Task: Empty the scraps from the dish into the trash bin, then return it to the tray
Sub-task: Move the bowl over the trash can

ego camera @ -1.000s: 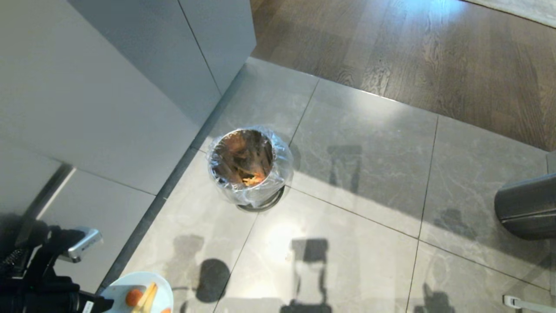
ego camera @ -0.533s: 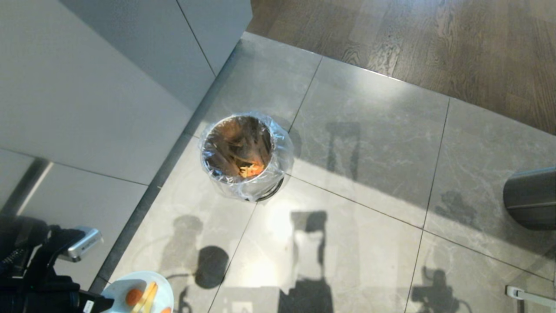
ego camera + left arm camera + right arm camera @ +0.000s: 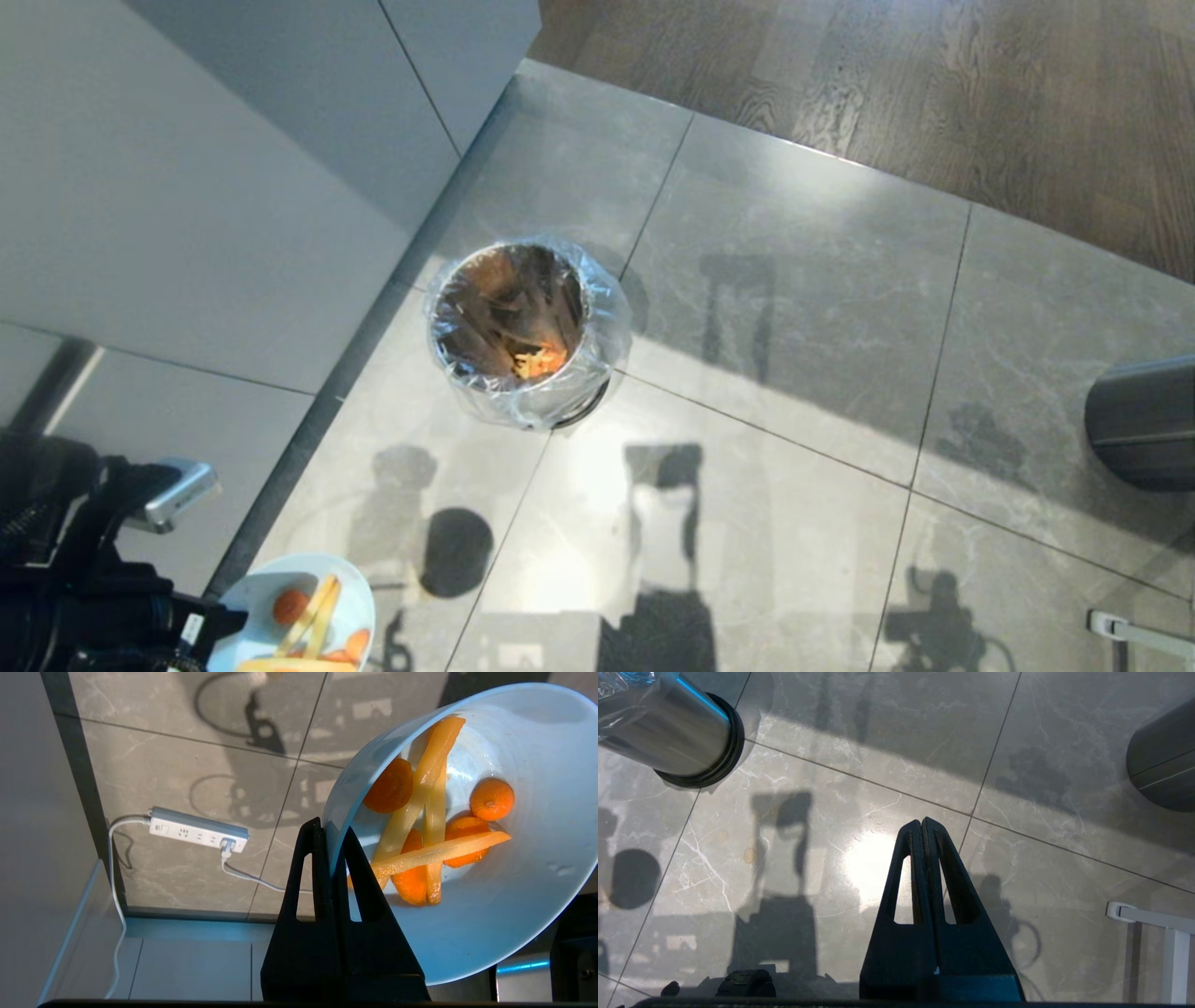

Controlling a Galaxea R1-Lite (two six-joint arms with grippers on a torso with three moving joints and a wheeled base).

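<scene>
My left gripper [image 3: 331, 833] is shut on the rim of the dish [image 3: 523, 896], a pale-blue bowl [image 3: 257, 597] held low at the head view's bottom left, above the floor. The scraps [image 3: 434, 826], orange carrot slices and yellow strips [image 3: 313, 621], lie inside it. The trash bin [image 3: 523, 327], steel with a crinkled clear liner, stands on the floor ahead of the dish, some food in its bottom; its steel side [image 3: 668, 732] shows in the right wrist view. My right gripper [image 3: 922, 823] hangs shut and empty over the tiles. The tray is out of view.
Grey cabinet fronts [image 3: 187, 187] run along the left of the bin. A dark round bin [image 3: 1144, 425] stands at the right edge. A white power strip [image 3: 198, 830] with its cable lies on the tiles near the cabinet. A white frame part [image 3: 1134, 635] sits at bottom right.
The whole head view has shifted as the camera moved: the bin sits higher in the picture. The dish in my left gripper has come further into view.
</scene>
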